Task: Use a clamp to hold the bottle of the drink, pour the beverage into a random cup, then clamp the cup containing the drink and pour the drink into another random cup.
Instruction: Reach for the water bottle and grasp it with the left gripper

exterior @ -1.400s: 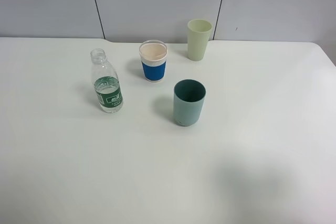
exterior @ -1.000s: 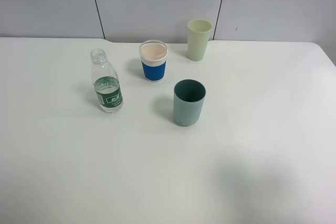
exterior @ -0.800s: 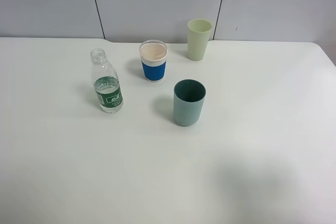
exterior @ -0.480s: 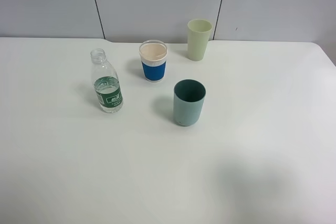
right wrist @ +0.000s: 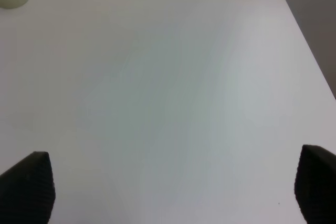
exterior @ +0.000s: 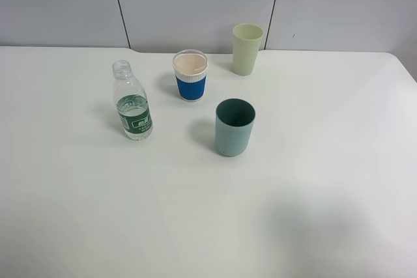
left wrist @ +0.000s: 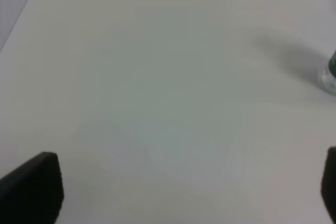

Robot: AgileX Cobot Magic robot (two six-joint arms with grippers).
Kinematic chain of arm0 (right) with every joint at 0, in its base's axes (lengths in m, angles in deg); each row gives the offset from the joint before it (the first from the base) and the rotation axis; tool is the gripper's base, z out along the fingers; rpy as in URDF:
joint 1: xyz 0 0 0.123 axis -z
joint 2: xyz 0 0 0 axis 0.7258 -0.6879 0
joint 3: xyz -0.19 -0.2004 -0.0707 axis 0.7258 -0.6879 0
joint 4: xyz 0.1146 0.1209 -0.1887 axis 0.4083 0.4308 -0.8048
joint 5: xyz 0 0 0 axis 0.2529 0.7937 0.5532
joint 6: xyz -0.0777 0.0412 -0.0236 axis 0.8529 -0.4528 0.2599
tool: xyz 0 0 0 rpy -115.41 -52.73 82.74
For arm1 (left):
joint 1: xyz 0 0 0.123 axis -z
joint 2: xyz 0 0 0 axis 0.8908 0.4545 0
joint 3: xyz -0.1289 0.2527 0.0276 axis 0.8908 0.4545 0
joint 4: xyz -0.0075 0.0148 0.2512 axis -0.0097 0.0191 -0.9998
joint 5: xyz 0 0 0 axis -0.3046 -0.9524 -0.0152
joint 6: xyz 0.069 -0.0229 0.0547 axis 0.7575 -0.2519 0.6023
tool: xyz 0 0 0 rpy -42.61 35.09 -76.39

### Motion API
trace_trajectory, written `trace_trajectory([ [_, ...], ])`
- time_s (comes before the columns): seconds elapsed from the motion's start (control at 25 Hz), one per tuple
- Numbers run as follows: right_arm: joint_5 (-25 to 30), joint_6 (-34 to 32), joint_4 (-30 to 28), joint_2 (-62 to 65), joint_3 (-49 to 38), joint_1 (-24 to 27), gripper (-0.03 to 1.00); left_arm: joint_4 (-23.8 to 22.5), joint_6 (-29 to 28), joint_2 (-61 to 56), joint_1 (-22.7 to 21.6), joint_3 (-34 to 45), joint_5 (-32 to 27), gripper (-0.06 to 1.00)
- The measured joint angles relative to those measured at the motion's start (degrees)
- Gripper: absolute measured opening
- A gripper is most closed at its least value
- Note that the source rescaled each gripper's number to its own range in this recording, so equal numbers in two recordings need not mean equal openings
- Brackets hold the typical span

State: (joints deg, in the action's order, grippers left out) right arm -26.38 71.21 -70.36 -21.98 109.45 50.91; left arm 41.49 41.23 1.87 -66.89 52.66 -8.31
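Tabletop point(exterior: 313, 161) in the high view carries four things, all upright and apart from one another: one bottle point(exterior: 133, 105) on the left, capless, with water point(exterior: 130, 100) in its lower part, and three cups. These are a teal cup point(exterior: 234, 128) near the middle, a blue-sleeved white cup point(exterior: 190, 76) behind it toward the bottle, and a pale green cup point(exterior: 247, 49) farthest back. The spacing probably leaves room to close round any one of them without knocking its neighbour, and the open neck means pouring needs no uncapping. Neither arm shows here. In the left wrist view the left gripper point(left wrist: 181, 190) is released, its two dark tips spread wide with only bare surface between them. The bottle's base point(left wrist: 331, 74) sits well ahead at the frame's edge, so the first grasp looks not yet begun. In the right wrist view the right gripper point(right wrist: 172, 184) likewise stands spread and holds nothing. Of the cups only the pale green one shows here, far off in a corner.
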Motion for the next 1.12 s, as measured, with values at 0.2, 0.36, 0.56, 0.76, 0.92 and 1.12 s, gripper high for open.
trace_trajectory([
  [0.2,0.00,0.00,0.00,0.00,0.00,0.00,0.70,0.00,0.00,0.00,0.00,0.00,0.00,1.00],
  [0.36,0.00,0.00,0.00,0.00,0.00,0.00,0.70,0.00,0.00,0.00,0.00,0.00,0.00,1.00],
  [0.56,0.00,0.00,0.00,0.00,0.00,0.00,0.70,0.00,0.00,0.00,0.00,0.00,0.00,1.00],
  [0.76,0.00,0.00,0.00,0.00,0.00,0.00,0.70,0.00,0.00,0.00,0.00,0.00,0.00,1.00],
  [0.92,0.00,0.00,0.00,0.00,0.00,0.00,0.70,0.00,0.00,0.00,0.00,0.00,0.00,1.00],
  [1.12,0.00,0.00,0.00,0.00,0.00,0.00,0.70,0.00,0.00,0.00,0.00,0.00,0.00,1.00],
])
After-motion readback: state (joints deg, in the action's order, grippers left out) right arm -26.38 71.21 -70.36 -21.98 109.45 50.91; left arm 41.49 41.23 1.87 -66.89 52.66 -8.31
